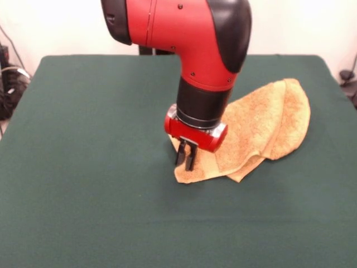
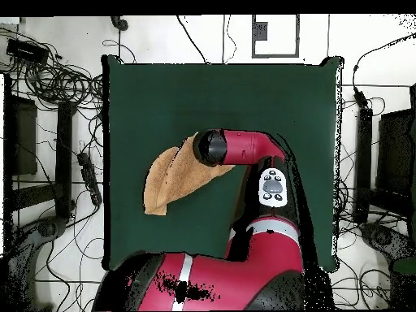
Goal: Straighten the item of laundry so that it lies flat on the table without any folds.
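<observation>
Towel (image 1: 262, 125) partly hidden behind the arm (image 1: 206, 61) in the front view; its woven band and tag not discernible. Tool (image 1: 186, 159) out of sight beneath the arm's wrist in the overhead view. Counter (image 1: 83, 167) cut off at the front view's lower and side edges.

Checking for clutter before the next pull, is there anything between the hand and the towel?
Nothing in the front view: the hand is down at the towel's near-left corner, its fingertips close together at the cloth. Only green table surrounds them.
</observation>
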### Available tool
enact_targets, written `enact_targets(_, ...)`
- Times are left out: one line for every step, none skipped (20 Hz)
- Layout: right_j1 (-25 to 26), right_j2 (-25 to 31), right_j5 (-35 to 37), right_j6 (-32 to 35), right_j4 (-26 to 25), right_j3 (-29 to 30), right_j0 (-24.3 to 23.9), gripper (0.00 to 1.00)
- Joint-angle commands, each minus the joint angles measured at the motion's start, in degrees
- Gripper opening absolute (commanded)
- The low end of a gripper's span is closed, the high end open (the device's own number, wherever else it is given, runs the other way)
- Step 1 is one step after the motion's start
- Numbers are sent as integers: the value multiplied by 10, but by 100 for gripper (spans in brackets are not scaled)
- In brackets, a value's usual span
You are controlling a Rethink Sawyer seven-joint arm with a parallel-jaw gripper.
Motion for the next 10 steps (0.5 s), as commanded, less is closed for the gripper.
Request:
enact_targets(-31,104,107,-222,-71,20,-61,0)
enact_targets(-30,105,111,-219,-70,21,-61,0)
enact_targets(-33,109,111,-210,-70,30,-63,0)
enact_targets(-40,115,117,-204,-71,34,-66,0)
enact_targets(-48,122,130,-201,-71,34,-68,0)
enact_targets(-60,129,147,-198,-70,36,-68,0)
enact_targets(-70,133,173,-193,-69,25,-64,0)
enact_targets(-88,138,196,-188,-64,29,-61,0)
enact_targets(-107,143,220,-182,-60,34,-58,0)
enact_targets(-125,145,241,-174,-56,37,-52,0)
